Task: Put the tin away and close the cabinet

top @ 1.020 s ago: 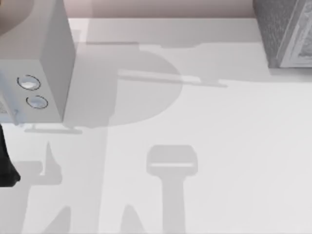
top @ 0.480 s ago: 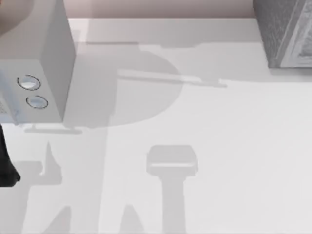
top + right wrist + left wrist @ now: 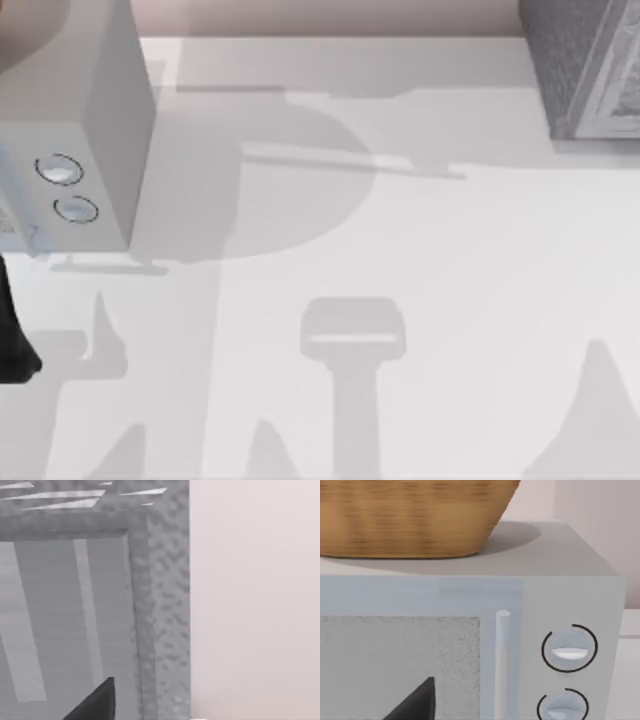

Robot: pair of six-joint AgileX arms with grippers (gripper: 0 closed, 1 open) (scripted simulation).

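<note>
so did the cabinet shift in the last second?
No. The cabinet sits at the same spot at the top view's back right, its near corner unchanged against the table and its back edge.

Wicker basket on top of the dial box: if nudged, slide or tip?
The basket looks woven, so probably light and slightly flexible. It widens upward from a narrower base on the smooth top of the box, so a push would likely slide it; a high push might tip it.
</note>
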